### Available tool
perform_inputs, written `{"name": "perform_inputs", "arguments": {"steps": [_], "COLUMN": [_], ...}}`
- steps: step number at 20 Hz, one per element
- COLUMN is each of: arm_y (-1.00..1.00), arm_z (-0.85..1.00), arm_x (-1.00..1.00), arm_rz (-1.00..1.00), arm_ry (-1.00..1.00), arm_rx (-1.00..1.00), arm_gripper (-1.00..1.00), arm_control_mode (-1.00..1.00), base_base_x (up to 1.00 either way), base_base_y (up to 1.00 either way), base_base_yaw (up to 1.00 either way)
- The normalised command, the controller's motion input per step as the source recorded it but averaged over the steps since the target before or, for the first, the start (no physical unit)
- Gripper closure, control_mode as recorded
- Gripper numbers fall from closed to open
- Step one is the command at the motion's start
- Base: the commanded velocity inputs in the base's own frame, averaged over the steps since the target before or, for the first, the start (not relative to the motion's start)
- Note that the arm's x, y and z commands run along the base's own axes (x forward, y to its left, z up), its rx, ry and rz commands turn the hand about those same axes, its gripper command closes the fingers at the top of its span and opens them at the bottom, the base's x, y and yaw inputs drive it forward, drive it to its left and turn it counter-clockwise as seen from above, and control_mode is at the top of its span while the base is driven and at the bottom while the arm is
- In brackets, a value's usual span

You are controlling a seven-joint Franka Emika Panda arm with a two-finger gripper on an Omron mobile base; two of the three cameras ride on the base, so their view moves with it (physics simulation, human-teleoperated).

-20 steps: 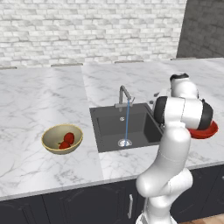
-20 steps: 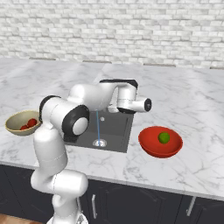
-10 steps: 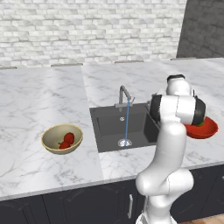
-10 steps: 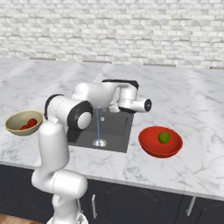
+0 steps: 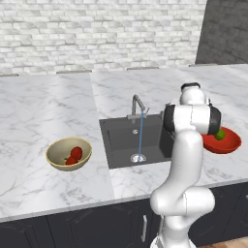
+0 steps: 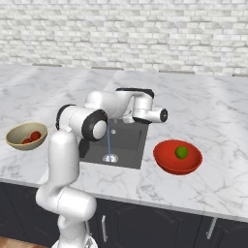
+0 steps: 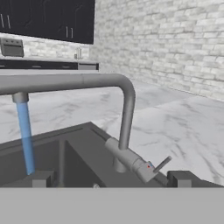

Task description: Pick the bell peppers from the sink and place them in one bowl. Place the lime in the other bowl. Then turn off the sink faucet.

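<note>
In the hand view my gripper (image 7: 110, 179) is open and empty, its fingertips (image 7: 42, 178) wide apart, level with the sink faucet (image 7: 127, 109) and a short way from it. The faucet's small side lever (image 7: 161, 165) sticks out at lower right. Water (image 7: 25, 135) runs from the spout into the dark sink (image 7: 65, 153). Both red bell peppers (image 5: 75, 155) lie in the tan bowl (image 5: 55, 154) left of the sink (image 5: 118, 140). The green lime (image 6: 181, 152) rests in the red bowl (image 6: 164, 162) on the right. My arm covers the faucet in the right base view.
White marble counter (image 5: 43, 111) surrounds the sink, with a brick wall behind. The water stream (image 5: 141, 135) falls onto the round drain (image 5: 138, 158). My arm's elbow stands between the sink and the red bowl (image 5: 230, 144). Dark cabinets sit below the counter's front edge.
My arm has swung left, away from the red bowl and toward the faucet. The gripper stays open. Bowls, peppers and lime have not moved, and the water still runs.
</note>
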Motion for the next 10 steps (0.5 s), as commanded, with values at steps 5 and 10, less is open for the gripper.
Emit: {"name": "perform_inputs", "arguments": {"steps": [5, 10], "arm_y": [0.01, 0.06], "arm_z": [-0.14, -0.13], "arm_x": [0.26, 0.31], "arm_rz": [0.00, 0.00], "arm_ry": [0.00, 0.00], "arm_rx": [0.00, 0.00], "arm_gripper": [-1.00, -1.00], "arm_control_mode": [-1.00, -1.00], "base_base_x": [0.00, 0.00], "base_base_y": [0.00, 0.00], "base_base_yaw": [0.00, 0.00]}}
